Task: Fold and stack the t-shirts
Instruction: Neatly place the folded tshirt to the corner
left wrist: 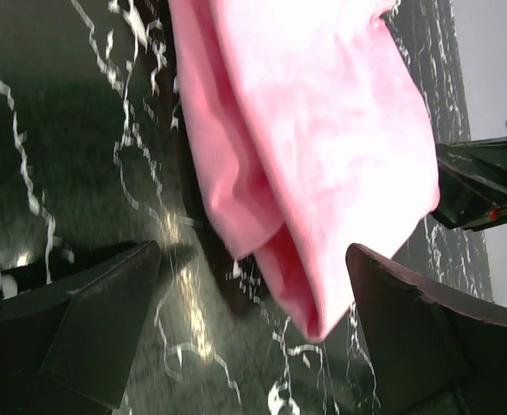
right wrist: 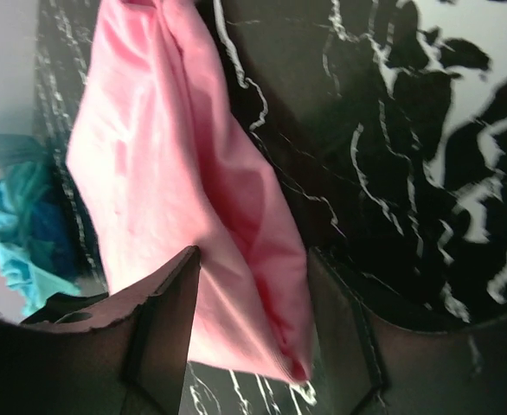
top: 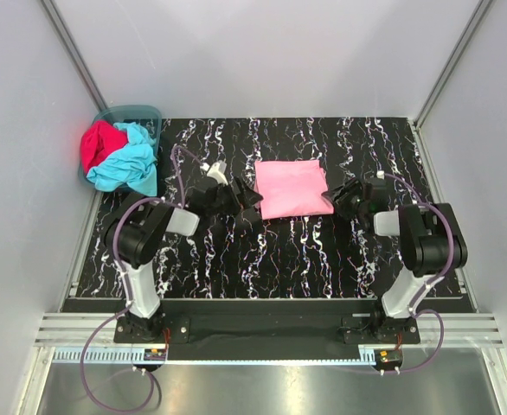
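The red t-shirt [top: 99, 145] and turquoise t-shirt [top: 128, 164] are bunched up in the basket [top: 141, 114] at the counter's [top: 279, 259] far left corner, so much of them is hidden. The pink t-shirt [top: 292, 188] lies folded flat near the counter's middle. The left pincer [left wrist: 252, 252] gapes wide by its left edge; the right pincer [right wrist: 253, 255] stands apart around its right corner.

No legible text, label, brand, number or sign in any view
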Robot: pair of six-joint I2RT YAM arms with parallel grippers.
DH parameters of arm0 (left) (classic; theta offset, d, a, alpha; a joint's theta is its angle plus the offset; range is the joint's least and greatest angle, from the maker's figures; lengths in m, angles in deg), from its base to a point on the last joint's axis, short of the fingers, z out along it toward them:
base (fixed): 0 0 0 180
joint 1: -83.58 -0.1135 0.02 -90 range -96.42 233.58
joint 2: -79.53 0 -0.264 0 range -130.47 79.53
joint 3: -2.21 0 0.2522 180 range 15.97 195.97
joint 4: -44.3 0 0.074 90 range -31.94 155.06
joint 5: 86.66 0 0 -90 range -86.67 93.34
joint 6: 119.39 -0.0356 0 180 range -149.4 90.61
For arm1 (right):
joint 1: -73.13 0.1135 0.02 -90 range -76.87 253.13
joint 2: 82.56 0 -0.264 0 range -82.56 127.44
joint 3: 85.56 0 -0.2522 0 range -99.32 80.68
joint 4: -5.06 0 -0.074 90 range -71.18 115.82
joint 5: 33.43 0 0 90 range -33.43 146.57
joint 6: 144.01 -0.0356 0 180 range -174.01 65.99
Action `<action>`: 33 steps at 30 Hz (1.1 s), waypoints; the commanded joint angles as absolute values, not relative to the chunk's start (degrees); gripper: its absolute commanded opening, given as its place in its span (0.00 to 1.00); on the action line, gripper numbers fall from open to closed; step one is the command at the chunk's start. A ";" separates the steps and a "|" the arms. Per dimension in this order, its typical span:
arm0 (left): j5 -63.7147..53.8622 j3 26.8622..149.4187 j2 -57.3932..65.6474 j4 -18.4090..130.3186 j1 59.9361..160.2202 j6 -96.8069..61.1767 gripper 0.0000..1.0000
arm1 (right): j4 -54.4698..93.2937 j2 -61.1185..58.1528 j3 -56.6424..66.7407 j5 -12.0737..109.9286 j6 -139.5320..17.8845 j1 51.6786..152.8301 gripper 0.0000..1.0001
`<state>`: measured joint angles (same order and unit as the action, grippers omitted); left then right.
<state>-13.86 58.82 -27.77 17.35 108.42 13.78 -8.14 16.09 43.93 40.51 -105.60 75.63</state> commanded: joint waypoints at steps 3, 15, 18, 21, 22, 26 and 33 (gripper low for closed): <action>-16.70 64.92 -32.61 16.93 107.57 14.46 0.99 | -18.00 23.07 43.60 38.56 -109.46 75.59 0.61; -19.78 73.45 -40.00 17.63 107.66 16.66 0.99 | -21.88 30.11 39.64 36.09 -112.19 75.68 0.60; -19.96 74.24 -40.52 17.80 108.01 16.84 0.99 | -22.14 30.29 39.38 35.65 -112.28 75.85 0.60; -20.30 74.77 -40.79 17.89 108.28 16.92 0.99 | -22.67 30.90 38.59 34.95 -112.72 76.38 0.60; -20.66 74.86 -40.70 17.81 108.36 16.92 0.99 | -22.67 31.25 38.32 34.95 -112.89 76.38 0.59; -21.54 75.30 -40.70 17.63 108.54 16.92 0.86 | -22.32 31.61 37.01 34.60 -112.90 77.34 0.54; -23.56 78.37 -41.23 20.26 109.86 16.57 0.53 | -19.77 30.47 35.51 33.81 -112.19 78.14 0.50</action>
<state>-20.76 75.26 -40.97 19.67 108.42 17.35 -23.66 30.23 36.98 34.50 -113.60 77.01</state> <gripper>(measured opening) 0.573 0.513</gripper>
